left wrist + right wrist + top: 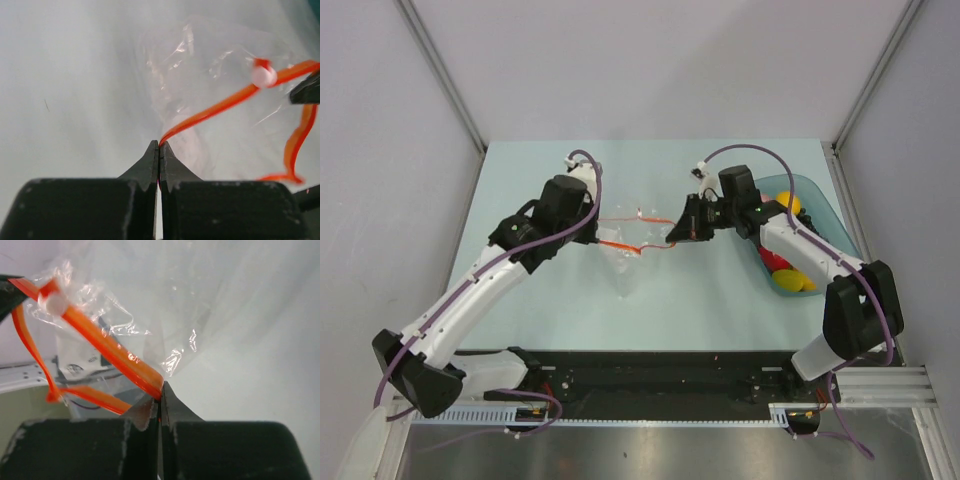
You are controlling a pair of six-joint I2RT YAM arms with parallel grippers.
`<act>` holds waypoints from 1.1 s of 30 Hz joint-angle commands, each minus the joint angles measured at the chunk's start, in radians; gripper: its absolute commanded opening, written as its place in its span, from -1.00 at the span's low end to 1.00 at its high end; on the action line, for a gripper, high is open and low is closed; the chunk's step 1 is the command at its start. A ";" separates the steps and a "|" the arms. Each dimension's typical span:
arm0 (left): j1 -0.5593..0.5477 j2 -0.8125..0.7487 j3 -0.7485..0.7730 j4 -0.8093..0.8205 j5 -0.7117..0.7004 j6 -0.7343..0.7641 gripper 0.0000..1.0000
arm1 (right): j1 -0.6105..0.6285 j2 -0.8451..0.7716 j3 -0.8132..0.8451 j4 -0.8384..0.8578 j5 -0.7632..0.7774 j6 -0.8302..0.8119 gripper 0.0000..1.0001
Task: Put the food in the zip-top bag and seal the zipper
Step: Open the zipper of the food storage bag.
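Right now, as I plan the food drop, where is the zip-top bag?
Top view: the zip-top bag is mid-table between the left gripper and right gripper, both shut on its zipper.

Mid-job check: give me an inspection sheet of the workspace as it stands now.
Surface: pale green table, no spills seen.
Job's things: zip-top bag stretched between the grippers, looks empty; zipper apart in a loop, white slider on it; food in the teal bowl at right.
Clutter: nothing seen.
Grippers: left gripper shut on the zipper; right gripper shut on the zipper.
Cables: purple cables along both arms, clear of the bag.
Surroundings: grey walls, metal rail at the near edge.
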 commanded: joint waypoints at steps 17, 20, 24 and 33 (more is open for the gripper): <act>0.024 0.056 0.088 -0.028 0.623 -0.092 -0.99 | -0.014 0.149 0.338 -0.759 -0.350 -0.986 -1.00; 0.026 0.074 0.162 -0.120 0.643 -0.082 -0.99 | 0.020 0.198 0.404 -0.914 -0.434 -1.110 -1.00; 0.062 0.085 0.205 -0.264 0.674 -0.027 -0.99 | 0.060 0.295 0.472 -1.099 -0.524 -1.212 -1.00; 0.088 0.090 0.072 -0.167 0.580 -0.047 -0.99 | -0.006 0.295 0.417 -0.843 -0.327 -1.004 -1.00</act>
